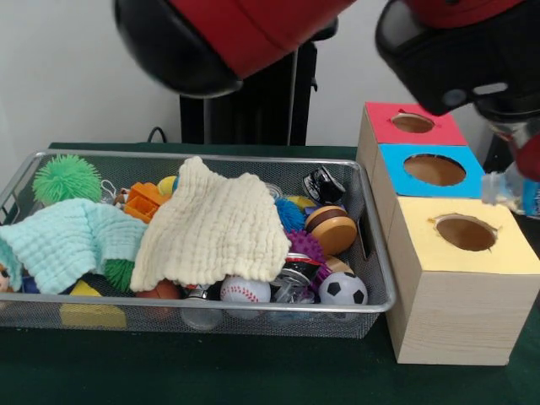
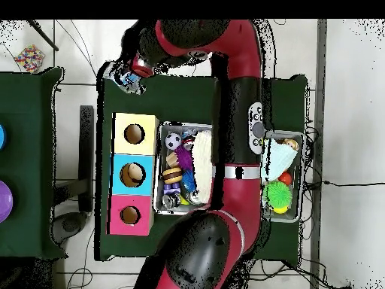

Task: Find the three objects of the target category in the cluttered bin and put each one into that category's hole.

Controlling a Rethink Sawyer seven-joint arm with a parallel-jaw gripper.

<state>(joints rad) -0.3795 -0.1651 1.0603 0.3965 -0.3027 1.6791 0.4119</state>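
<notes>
The wire-mesh bin (image 1: 211, 157) lies left of three wooden boxes and is full of clutter; it also shows in the overhead view (image 2: 183, 125). The boxes have a red top (image 1: 447, 131), a blue top (image 1: 472, 181) and a yellow top (image 1: 506, 253), each with a round hole. My gripper (image 1: 525, 164) hangs at the right edge, beside the boxes and above table level. It is shut on a clear plastic bottle with a blue label (image 1: 509, 192). In the overhead view the gripper (image 2: 129, 79) is past the yellow box (image 2: 120, 124), outside the bin.
In the bin lie a cream cloth (image 1: 215, 224), a mint cloth (image 1: 72, 240), a green spiky ball (image 1: 66, 177), a baseball (image 1: 245, 289), a small soccer ball (image 1: 342, 288), a brown wooden disc (image 1: 332, 228) and a purple spiky ball (image 1: 305, 246). The arm (image 2: 233, 90) spans over the bin.
</notes>
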